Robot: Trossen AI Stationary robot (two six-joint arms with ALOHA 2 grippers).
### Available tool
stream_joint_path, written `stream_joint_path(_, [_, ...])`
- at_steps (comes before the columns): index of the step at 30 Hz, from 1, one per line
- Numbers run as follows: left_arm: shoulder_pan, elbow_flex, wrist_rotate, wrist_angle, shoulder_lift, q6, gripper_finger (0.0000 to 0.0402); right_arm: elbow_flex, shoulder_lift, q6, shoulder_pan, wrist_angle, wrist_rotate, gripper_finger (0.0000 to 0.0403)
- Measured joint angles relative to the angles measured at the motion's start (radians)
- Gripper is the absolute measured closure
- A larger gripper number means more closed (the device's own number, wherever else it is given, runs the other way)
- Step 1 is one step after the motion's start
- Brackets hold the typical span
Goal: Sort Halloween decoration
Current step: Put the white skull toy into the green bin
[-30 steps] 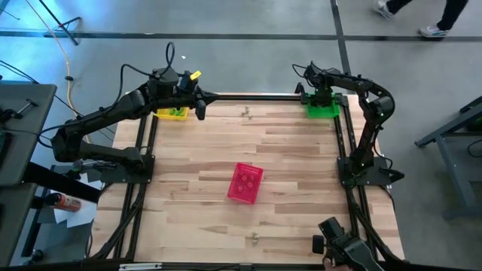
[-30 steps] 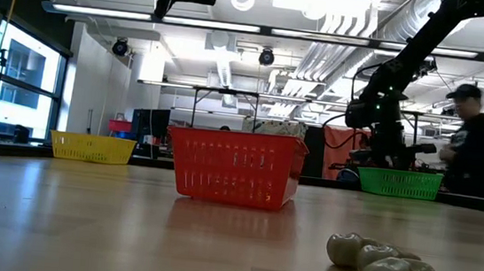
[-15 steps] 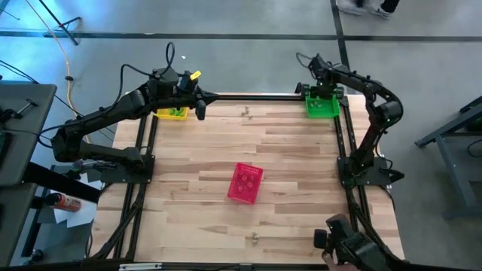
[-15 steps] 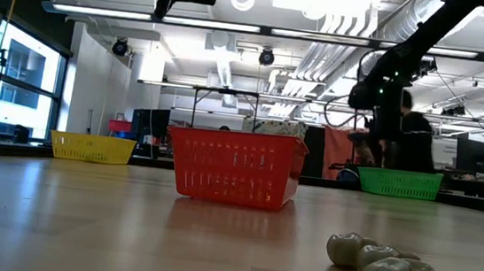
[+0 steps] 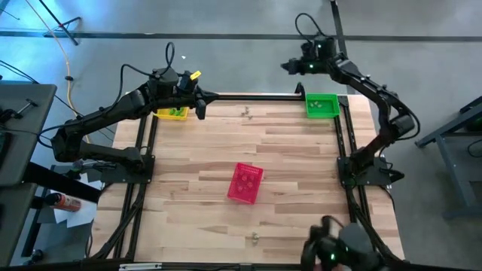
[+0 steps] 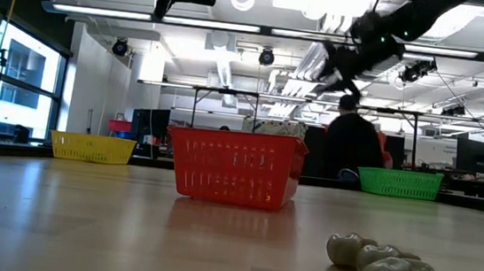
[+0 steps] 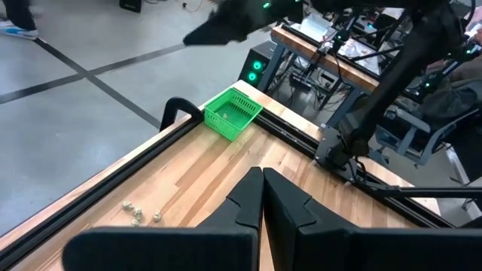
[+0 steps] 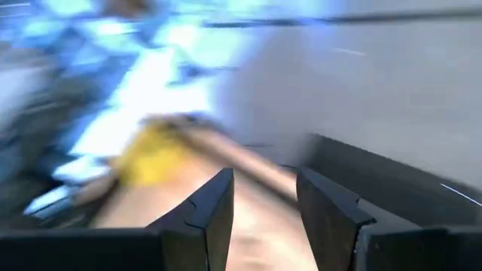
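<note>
The Halloween decorations are tiny pale trinkets. One cluster (image 5: 246, 113) lies near the table's far edge and also shows as a cluster (image 7: 139, 213) in the left wrist view. Another cluster (image 5: 255, 238) lies near the near edge and looms close as a cluster (image 6: 381, 266) in the low view. My left gripper (image 5: 200, 111) hovers shut beside the yellow basket (image 5: 172, 113), holding nothing; its fingertips (image 7: 261, 181) meet. My right gripper (image 5: 289, 66) is raised beyond the far edge, left of the green basket (image 5: 321, 105). It is open (image 8: 263, 199) and empty.
A pink mesh basket (image 5: 245, 183) stands mid-table and looks red (image 6: 235, 166) in the low view. The yellow and green baskets sit at the far corners. Black frame rails (image 5: 346, 135) run along the table's sides. A person (image 6: 352, 146) stands behind the table.
My right arm has lifted away from the green basket and swung up and toward the table's left, out past the far edge; its wrist view is blurred by the motion. The person behind the table has walked leftward in the low view.
</note>
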Motion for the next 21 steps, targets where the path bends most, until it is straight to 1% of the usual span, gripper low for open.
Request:
stream_joint_path(2, [0.0,0.0,-0.001,0.0,0.0,0.0,0.0401,0.0,-0.015,-0.003,0.039,0.113,-0.163,0.0263])
stream_joint_path(5, [0.0,0.0,-0.001,0.002,0.0,-0.001,0.0401,0.0,-0.033,-0.004,0.111,0.249,-0.376,0.0263])
stream_joint_path(7, [0.0,0.0,-0.001,0.004,0.0,-0.001,0.0401,0.0,-0.042,-0.02,0.172,0.306,-0.468,0.0263])
stream_joint_path(8, [0.0,0.0,-0.001,0.004,0.0,-0.004,0.0401,-0.001,-0.047,-0.034,0.204,0.326,-0.494,0.0263])
stream_joint_path(10, [0.0,0.0,-0.002,0.004,0.0,-0.024,0.0401,-0.001,-0.058,-0.063,0.269,0.36,-0.51,0.0263])
stream_joint_path(14, [-0.001,0.0,-0.002,0.009,0.0,-0.027,0.0401,-0.001,-0.059,-0.111,0.376,0.4,-0.498,0.0263])
stream_joint_path(16, [-0.001,0.0,-0.002,0.009,0.0,-0.017,0.0401,-0.001,-0.059,-0.146,0.422,0.402,-0.478,0.0263])
stream_joint_path(21, [-0.001,0.0,0.001,0.002,0.0,0.097,0.0401,-0.002,-0.059,-0.217,0.502,0.403,-0.378,0.0263])
